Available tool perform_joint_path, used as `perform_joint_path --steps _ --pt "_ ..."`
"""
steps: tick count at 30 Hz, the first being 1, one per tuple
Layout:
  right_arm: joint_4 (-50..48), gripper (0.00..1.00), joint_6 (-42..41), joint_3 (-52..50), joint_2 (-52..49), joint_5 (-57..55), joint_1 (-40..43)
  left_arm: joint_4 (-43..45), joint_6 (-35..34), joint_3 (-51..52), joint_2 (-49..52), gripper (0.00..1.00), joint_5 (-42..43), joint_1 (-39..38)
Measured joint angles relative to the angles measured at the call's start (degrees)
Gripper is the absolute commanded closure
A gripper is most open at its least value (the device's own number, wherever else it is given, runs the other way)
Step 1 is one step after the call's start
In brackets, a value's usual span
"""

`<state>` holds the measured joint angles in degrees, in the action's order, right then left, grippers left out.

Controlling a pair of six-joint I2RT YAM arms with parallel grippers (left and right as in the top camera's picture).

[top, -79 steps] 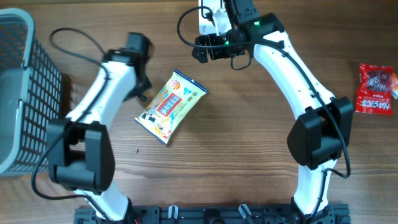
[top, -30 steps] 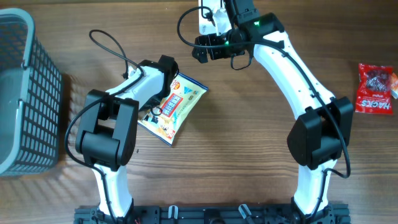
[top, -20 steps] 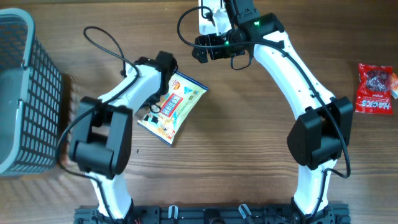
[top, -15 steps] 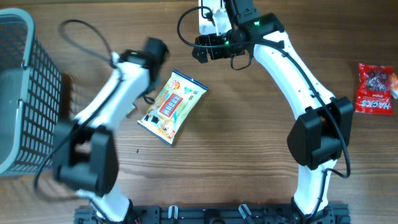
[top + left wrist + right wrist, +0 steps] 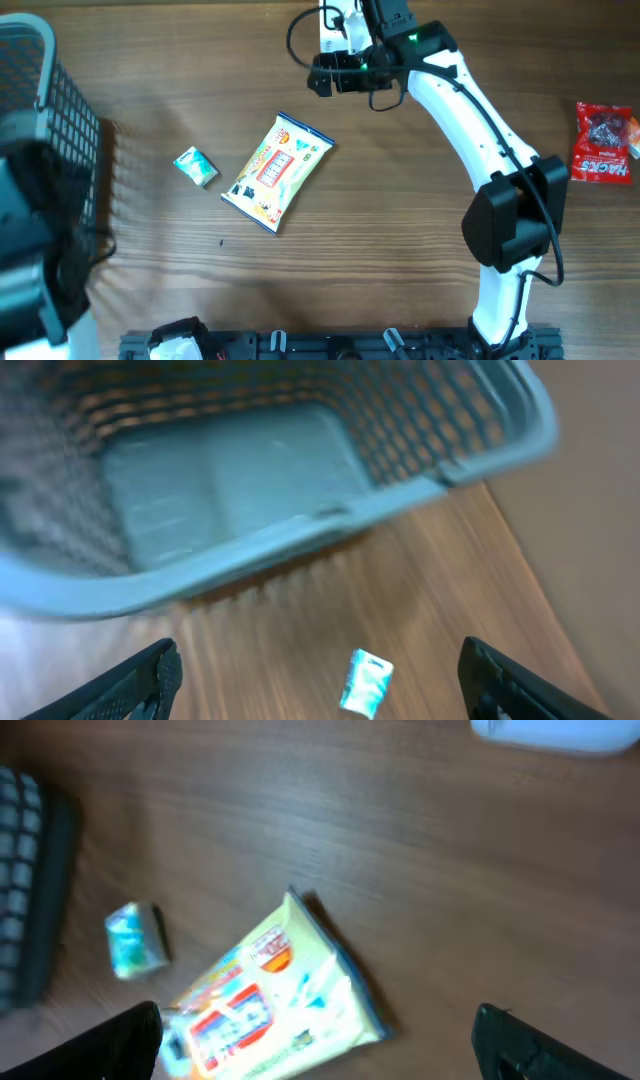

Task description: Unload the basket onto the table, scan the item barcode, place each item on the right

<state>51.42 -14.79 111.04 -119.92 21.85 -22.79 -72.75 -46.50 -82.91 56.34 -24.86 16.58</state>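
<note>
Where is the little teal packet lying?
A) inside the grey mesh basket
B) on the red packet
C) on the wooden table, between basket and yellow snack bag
C: the small teal packet lies on the wooden table, between the grey mesh basket and the yellow snack bag, touching neither.

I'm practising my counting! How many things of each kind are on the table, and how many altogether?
Packets: 3 (yellow packet, small teal packet, red packet)
Baskets: 1 (grey basket)
Other: 1 (white device)
Total: 5
</note>
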Motion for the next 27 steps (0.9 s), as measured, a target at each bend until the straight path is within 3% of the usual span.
perform_joint_path --steps 2,5,9,12,17,20,24,27 --pt "3.17 0.0 -7.67 -0.02 -0.02 0.98 0.0 -1.97 -1.49 0.02 -2.4 0.0 0.33 5.42" --pt "1.79 0.0 -14.8 -0.02 -0.02 5.07 0.0 -4.0 -3.58 0.0 -4.52 0.0 1.66 10.21" --pt "0.2 0.01 -8.26 -0.02 -0.02 7.56 -3.82 -4.68 -4.28 0.02 -4.11 0.0 2.91 11.26" --pt "-0.48 0.01 -5.01 -0.02 -0.22 -1.75 -13.55 -6.64 -4.52 0.02 -3.1 0.0 3.8 11.26" --pt "-10.12 0.04 -3.52 -0.02 -4.63 -13.94 -29.73 -10.62 -4.9 0.02 -1.16 0.0 4.04 11.3" --pt "-15.5 0.14 -5.29 -0.11 -8.41 -16.24 -31.8 -12.04 -4.9 0.02 -0.09 0.0 4.04 11.3" --pt "-20.9 0.16 -6.23 -0.13 -12.33 -17.59 -32.06 -12.39 -4.9 0.02 0.72 0.0 4.04 11.3" --pt "-24.2 0.23 -6.16 -0.13 -15.1 -17.97 -32.83 -12.76 -4.92 0.02 1.22 0.0 4.02 11.3"
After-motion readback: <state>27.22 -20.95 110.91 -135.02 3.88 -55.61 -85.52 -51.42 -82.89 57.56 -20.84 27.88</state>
